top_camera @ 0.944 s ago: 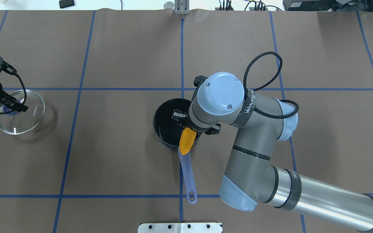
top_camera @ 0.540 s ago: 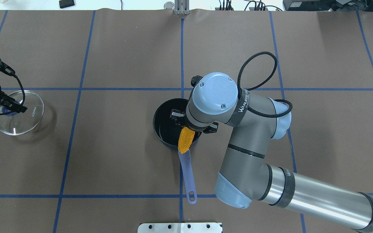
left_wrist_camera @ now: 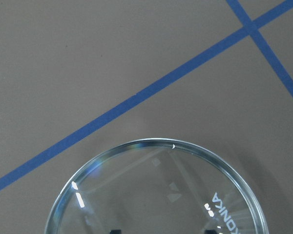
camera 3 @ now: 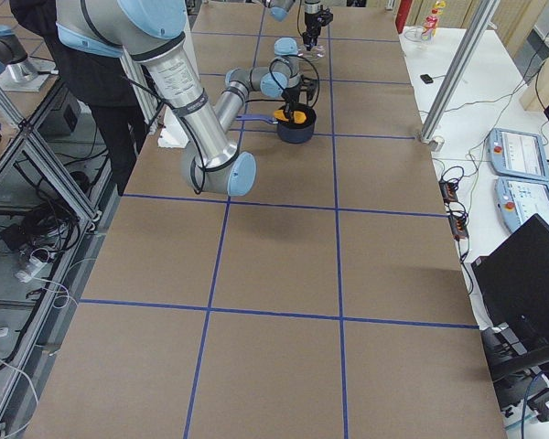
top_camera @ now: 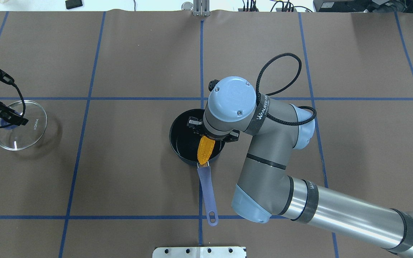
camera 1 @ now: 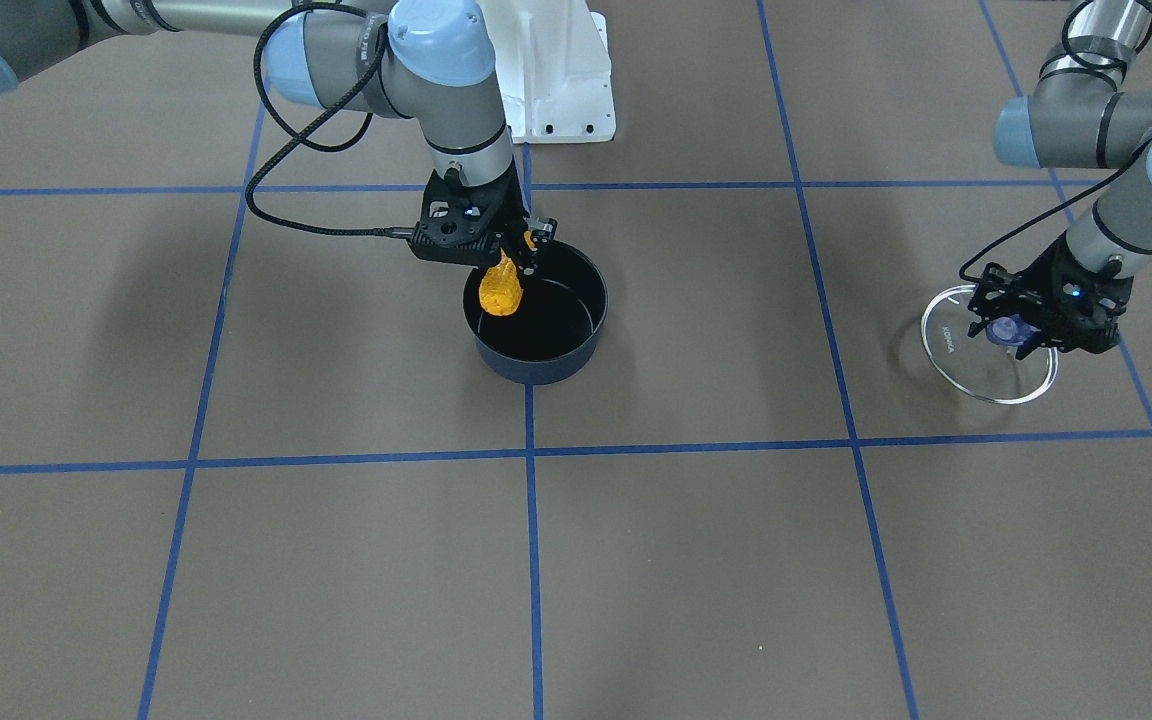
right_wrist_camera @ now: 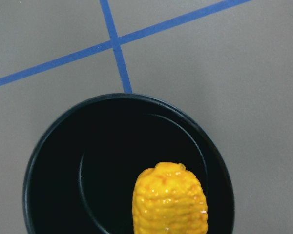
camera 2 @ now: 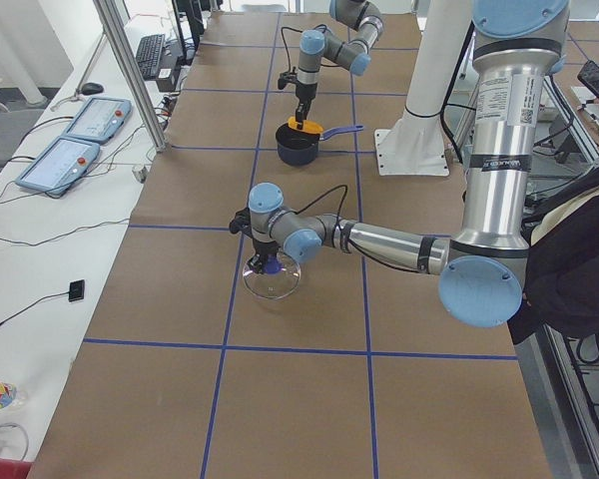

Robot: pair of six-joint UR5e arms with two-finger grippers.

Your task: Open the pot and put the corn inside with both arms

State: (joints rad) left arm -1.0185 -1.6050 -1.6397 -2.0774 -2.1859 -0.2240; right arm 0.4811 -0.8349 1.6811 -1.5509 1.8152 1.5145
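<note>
Brown paper counter (top_camera: 138,53), gridded in blue tape (top_camera: 138,98), and the action's dead centre. From overhead, the pot (top_camera: 183,143) sits open: dark navy wall, black inside, its long periwinkle handle (top_camera: 207,193) pointing to 6 o'clock.

Your right hand (camera 1: 508,258) is clenched on the corn (top_camera: 205,150). It grips the middle, so the cob hangs roughly level over the opening, close to the rim at about 5 o'clock and not yet resting inside. Look at that cob: yellow-orange, rows of bumpy kernels, tapering to a rounded tip, glossy in the wrist view.

I'd judge it light and fairly stiff, a toy. The kernel ridges give the hand purchase, but with that taper a grasp near the end could squeeze it out, so a hold on the thick middle is safer. It looks shorter than the pot is wide, so it can land flat rather than leaning on the rim. The pot seems light as well; nudge that rim and it could skid.

Way out at 9 o'clock, your left hand (camera 1: 1021,330) grasps the glass lid (camera 1: 951,365) by its blue knob (camera 1: 1006,328), low over the counter and well apart from the pot.
</note>
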